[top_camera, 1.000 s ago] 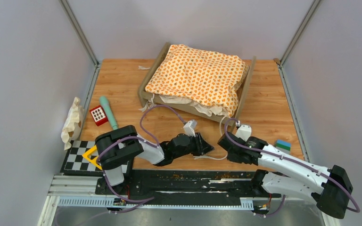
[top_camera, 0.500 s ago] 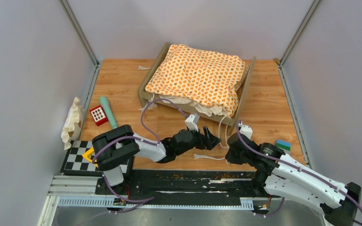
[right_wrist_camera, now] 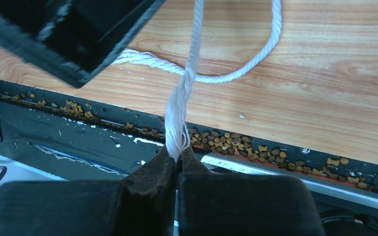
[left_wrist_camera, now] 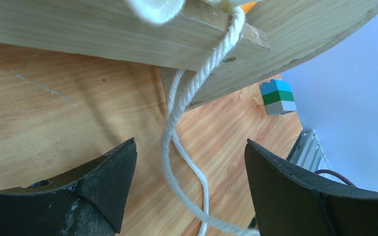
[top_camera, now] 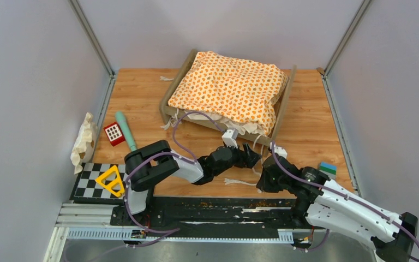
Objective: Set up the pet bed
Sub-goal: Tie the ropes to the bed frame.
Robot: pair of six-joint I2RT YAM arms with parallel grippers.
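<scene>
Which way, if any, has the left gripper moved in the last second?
Yes. The left gripper moved right and forward, toward the near right corner of the pet bed.

Left hand (left_wrist_camera: pixel 189 145) opened (jaws wide), reaching toward pet bed (left_wrist_camera: pixel 78 34)

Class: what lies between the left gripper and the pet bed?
A white cord, running from the pet bed down between the left gripper's open fingers; the left wrist view shows it.
</scene>
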